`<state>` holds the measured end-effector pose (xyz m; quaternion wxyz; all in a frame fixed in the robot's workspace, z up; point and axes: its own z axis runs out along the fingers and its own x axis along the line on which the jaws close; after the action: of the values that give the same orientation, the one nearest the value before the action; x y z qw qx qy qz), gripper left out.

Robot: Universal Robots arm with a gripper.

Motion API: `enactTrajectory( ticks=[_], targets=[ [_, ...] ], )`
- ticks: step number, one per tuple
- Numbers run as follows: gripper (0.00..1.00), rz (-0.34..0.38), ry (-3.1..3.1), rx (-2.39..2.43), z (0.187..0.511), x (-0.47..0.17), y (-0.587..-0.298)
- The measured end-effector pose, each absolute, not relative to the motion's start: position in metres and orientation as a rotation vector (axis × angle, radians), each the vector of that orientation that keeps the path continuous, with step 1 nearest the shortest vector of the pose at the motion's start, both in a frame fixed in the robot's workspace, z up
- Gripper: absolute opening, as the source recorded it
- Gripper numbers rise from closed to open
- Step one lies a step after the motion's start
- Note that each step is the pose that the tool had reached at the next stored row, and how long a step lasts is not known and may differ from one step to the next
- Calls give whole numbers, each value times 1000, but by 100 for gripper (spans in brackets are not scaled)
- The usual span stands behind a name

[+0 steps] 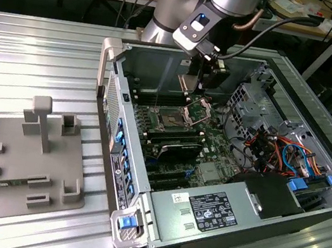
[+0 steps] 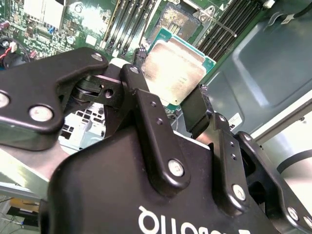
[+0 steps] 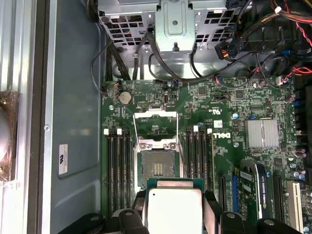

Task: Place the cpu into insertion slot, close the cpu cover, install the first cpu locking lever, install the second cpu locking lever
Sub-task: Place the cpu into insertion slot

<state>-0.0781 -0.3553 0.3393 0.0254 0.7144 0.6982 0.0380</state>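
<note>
My gripper (image 2: 168,85) is shut on the cpu (image 2: 176,66), a flat square chip with a silver-grey top and green edge, pinched between the two black fingers (image 2: 143,100). In the first wrist view the cpu (image 3: 174,208) hangs above the motherboard, just short of the insertion slot (image 3: 157,168), a dark square socket in a metal frame. The cpu cover (image 3: 156,122) is swung open on the socket's far side. In the exterior view the gripper (image 1: 210,75) hovers inside the open computer case over the insertion slot (image 1: 173,121), with the cpu cover (image 1: 198,110) standing raised beside it.
Long black memory slots (image 3: 118,165) flank the socket on both sides. A metal drive cage (image 3: 175,29) with bundled cables sits beyond it. The case walls (image 1: 115,89) enclose the board. A grey fixture plate (image 1: 14,161) lies at the exterior view's left.
</note>
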Motion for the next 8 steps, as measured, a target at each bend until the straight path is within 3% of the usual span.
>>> enactTrajectory(
  ticks=[8],
  targets=[
    [55, 115, 2158, 2207, 333, -68, -353]
  ],
)
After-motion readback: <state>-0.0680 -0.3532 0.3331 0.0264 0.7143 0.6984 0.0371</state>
